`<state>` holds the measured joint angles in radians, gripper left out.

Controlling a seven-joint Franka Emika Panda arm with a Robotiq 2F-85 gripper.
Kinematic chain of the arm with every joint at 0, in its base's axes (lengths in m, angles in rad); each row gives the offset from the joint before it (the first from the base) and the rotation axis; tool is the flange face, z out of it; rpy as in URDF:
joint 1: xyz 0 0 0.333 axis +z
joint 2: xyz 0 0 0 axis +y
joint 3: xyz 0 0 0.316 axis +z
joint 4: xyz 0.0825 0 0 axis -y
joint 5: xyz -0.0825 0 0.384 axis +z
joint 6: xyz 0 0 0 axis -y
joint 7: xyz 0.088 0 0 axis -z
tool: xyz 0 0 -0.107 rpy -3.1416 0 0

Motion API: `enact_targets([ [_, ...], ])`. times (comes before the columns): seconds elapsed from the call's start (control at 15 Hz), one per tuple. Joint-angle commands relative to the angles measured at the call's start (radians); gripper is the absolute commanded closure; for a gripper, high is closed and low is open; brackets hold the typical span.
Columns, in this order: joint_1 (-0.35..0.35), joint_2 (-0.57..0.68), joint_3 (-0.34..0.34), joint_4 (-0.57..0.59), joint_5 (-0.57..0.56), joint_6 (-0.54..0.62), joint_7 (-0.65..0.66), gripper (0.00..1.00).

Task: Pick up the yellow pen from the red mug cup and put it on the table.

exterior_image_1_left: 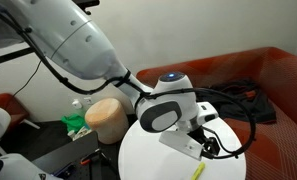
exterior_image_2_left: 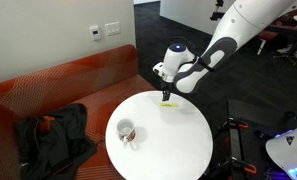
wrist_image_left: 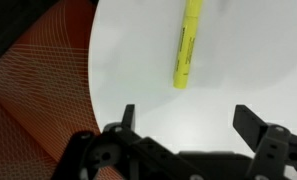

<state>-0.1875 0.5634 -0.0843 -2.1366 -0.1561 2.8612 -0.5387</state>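
Yellow pen (wrist_image_left: 187, 45) lying flat on white table (wrist_image_left: 138, 70), gripper (wrist_image_left: 188, 118) hovering close above, jaws spread wide, holding nothing, red mug cup (exterior_image_2_left: 126, 131) well apart.

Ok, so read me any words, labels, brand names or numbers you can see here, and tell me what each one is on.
None: no text can be read in any view.
yellow pen: if the barrel bears print, it is too blurred to read.
mug: too small to tell whether it carries any marking.
wall plates: no lettering can be made out.
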Motion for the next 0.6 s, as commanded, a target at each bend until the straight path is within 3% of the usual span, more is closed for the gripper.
enact_targets([
  [0.0,-0.019,-0.104,0.022,-0.114,-0.038,0.056,0.026,0.00],
  [0.07,-0.023,-0.118,0.028,-0.130,-0.035,0.058,0.024,0.00],
  [0.13,-0.020,-0.056,0.024,-0.059,-0.037,0.025,0.024,0.00],
  [0.53,-0.022,-0.056,0.028,-0.065,-0.038,0.026,0.024,0.00],
])
